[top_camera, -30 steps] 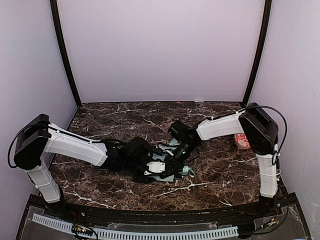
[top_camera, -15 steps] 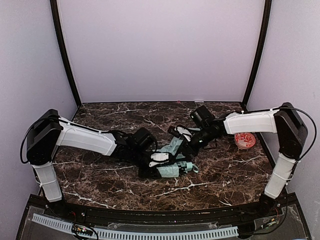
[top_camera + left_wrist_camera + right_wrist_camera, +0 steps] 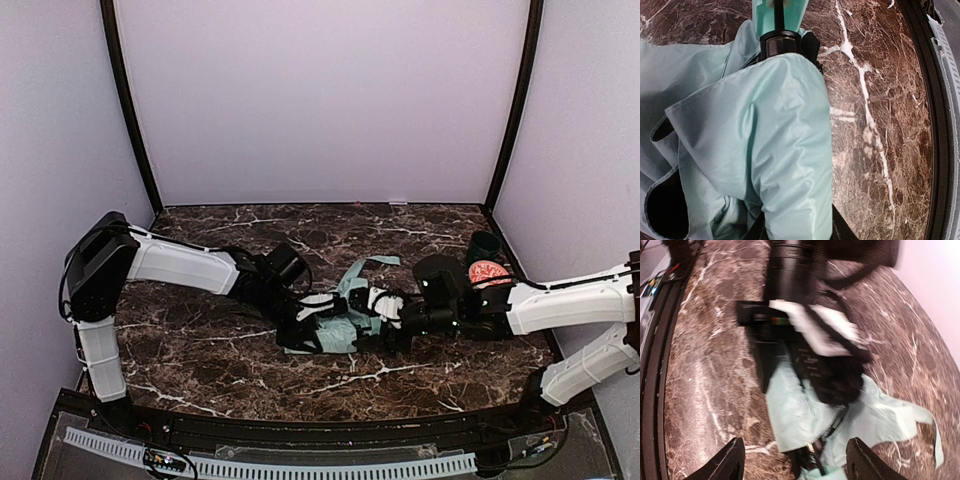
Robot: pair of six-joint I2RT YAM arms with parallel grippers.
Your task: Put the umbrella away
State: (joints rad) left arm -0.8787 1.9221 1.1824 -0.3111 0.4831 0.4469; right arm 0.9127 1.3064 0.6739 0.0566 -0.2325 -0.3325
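Mint-green canopy cloth bunches in the left gripper (image 3: 307, 322), clenched on the folding umbrella (image 3: 765, 150) at the middle of the marble table (image 3: 215, 360). The right gripper (image 3: 795, 452), jaws spread wide, hovers just right of the table's middle.

Jaws wide apart — between them mint umbrella (image 3: 795, 417) under the left arm (image 3: 805, 305), on marble table (image 3: 710, 365).

Left arm (image 3: 180, 268), right arm (image 3: 570, 305): white links, black joints; right tool (image 3: 797, 460) black.
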